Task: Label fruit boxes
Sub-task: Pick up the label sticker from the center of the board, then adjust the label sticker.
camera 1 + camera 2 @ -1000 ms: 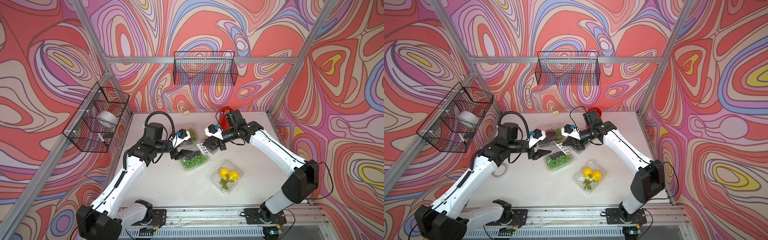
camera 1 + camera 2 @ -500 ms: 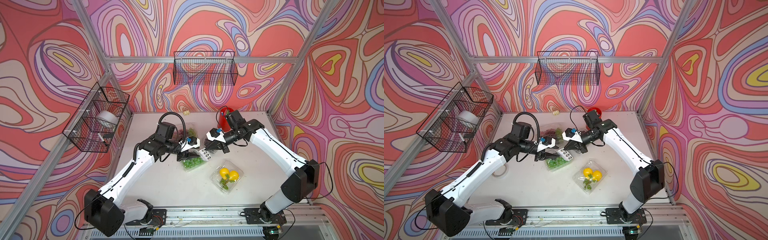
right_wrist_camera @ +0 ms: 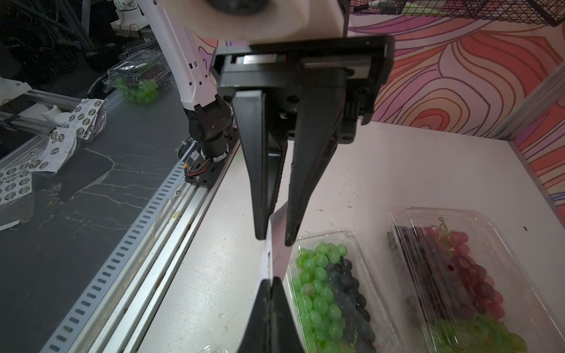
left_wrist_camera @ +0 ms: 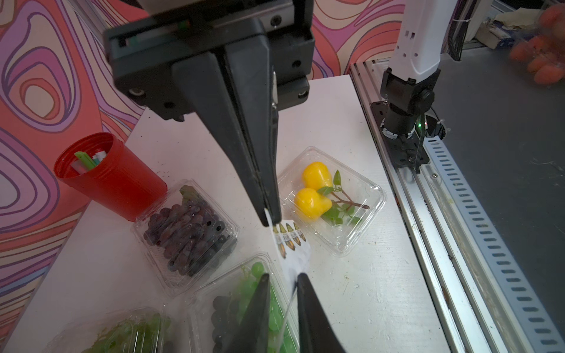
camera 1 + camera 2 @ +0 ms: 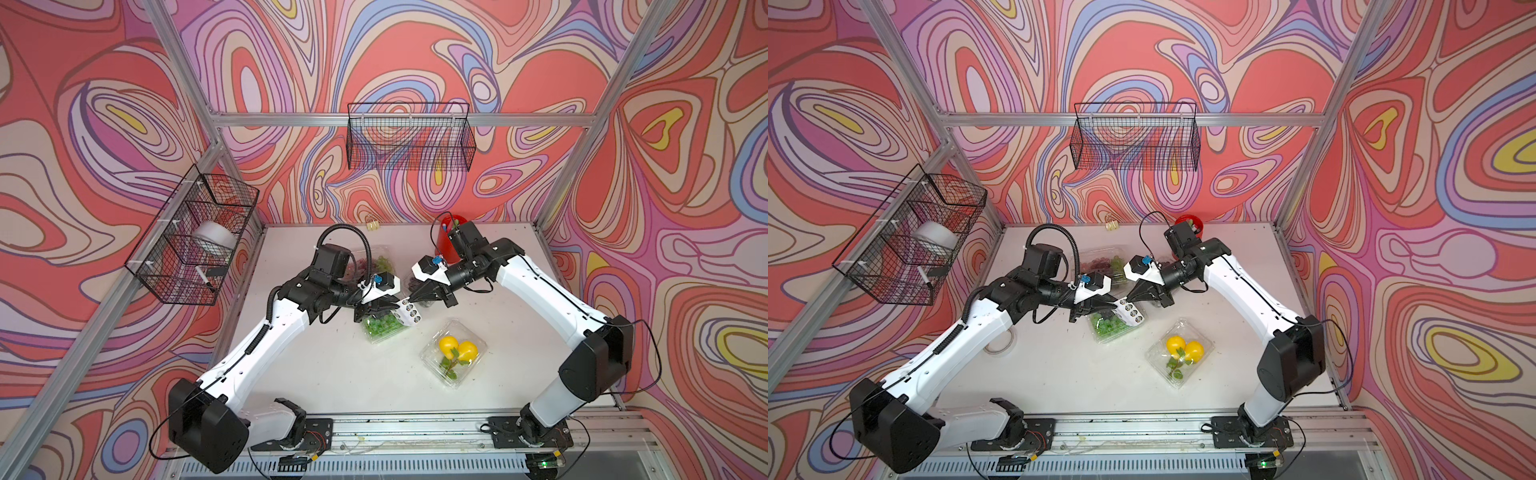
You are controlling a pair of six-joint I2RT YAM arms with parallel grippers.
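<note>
Since boxes (image 5: 380,329) look light and flimsy, pin at rim. Right jaws clamp sheet (image 5: 409,314); left jaws, 9 o'clock of it, slightly apart.

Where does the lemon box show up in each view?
Top view: lemon box, the frontmost box, right of centre.
Top view: same place.
Left wrist: beside the held sticker sheet, at.
Right wrist: not in it.
Shared landmark: green-and-dark grape box, in all four.

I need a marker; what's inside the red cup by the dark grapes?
The red cup holds what look like pens, one green, others white, tops only; their lower parts and the cup's bottom are hidden by its wall.
</note>
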